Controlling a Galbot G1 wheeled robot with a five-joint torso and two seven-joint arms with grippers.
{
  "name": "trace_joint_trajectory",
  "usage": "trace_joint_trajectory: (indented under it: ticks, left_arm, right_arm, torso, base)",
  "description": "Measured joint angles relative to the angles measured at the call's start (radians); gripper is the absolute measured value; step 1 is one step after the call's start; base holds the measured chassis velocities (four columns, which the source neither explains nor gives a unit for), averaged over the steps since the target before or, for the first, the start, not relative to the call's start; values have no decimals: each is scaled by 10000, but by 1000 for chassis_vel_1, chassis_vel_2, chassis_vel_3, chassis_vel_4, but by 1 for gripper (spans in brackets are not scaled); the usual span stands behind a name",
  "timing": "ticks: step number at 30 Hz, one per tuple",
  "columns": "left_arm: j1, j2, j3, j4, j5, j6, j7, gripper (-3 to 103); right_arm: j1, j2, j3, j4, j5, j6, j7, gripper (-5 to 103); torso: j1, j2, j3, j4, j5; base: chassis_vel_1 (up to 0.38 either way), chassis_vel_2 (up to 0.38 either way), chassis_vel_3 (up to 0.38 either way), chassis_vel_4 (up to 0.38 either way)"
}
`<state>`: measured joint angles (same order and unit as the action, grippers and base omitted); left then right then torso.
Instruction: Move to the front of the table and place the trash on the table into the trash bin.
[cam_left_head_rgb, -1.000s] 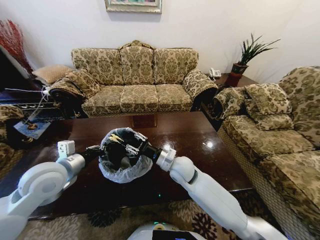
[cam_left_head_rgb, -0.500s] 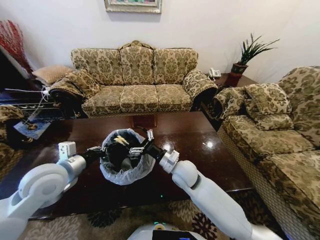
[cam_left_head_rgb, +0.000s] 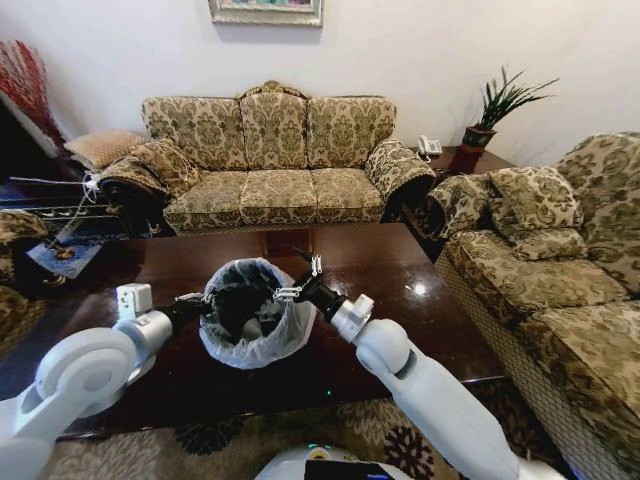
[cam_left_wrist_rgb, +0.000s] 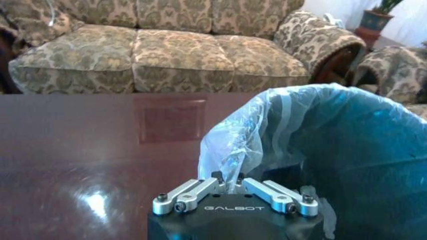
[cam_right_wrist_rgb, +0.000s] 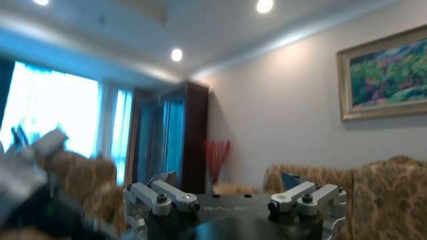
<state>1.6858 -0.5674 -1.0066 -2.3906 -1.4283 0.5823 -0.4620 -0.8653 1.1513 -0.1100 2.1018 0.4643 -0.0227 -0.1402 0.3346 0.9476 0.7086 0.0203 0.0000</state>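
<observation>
**Bin held over the table, right gripper at its rim**

At the left of the head view the left arm reaches in from the lower corner, and the left gripper (cam_left_head_rgb: 196, 302) meets the near-left side of the bin (cam_left_head_rgb: 258, 345). In the left wrist view its fingers (cam_left_wrist_rgb: 225, 181) are closed on the bag (cam_left_wrist_rgb: 267, 125) that lines the bin — the plastic bunches up between them.

The bin sits in the lower middle of the frame, above the dark table (cam_left_head_rgb: 420, 300), its pale bag puffed over the rim. Inside, a small whitish piece of trash (cam_left_head_rgb: 248, 323) lies against the black; what it is cannot be told.

Just right of the bin, the right gripper (cam_left_head_rgb: 303, 281) stands at the upper right of the rim with its fingers spread apart and nothing between them — the right wrist view shows the same wide gap. The right arm runs from there down to the lower right of the frame.
</observation>
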Motion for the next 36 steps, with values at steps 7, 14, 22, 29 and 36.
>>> trace_joint_trajectory:
  ticks: [7, 14, 22, 29, 36]
  left_arm:
    - [570, -447, -1227, -98, -147, 2, -1199, 0]
    - [1388, -1414, -3237, 171, -162, -25, -1538, 0]
    - [1992, -2334, -5527, 1179, -320, -70, -1880, 0]
    - [2242, -3396, -6845, 1777, -299, -554, -1925, 0]
    - [2086, -4922, -7725, 2332, -321, -1188, -2309, 0]
  right_arm:
    - [-837, -2, 1367, 358, 380, 170, 745, 100]
    - [-1440, 423, 2364, 272, 467, 145, 1362, 100]
    - [-1934, 519, 3021, 93, 260, 715, 1148, 100]
    - [-2245, 405, 3356, 100, 291, 1020, 912, 100]
    - [-2303, 393, 3494, 45, 444, 1125, 887, 100]
  torso:
    - [0, 0, -1, -2, -1]
    - [0, 0, -1, 0, -6]
    - [3, -2, 0, 0, 2]
    - [2, -2, 0, 1, -4]
    - [-4, 0, -2, -1, 6]
  base:
    - [0, 0, 0, 0]
    - [0, 0, 0, 0]
    - [23, -24, -34, 32]
    - [165, -164, -180, 172]
    - [274, -284, -280, 271]
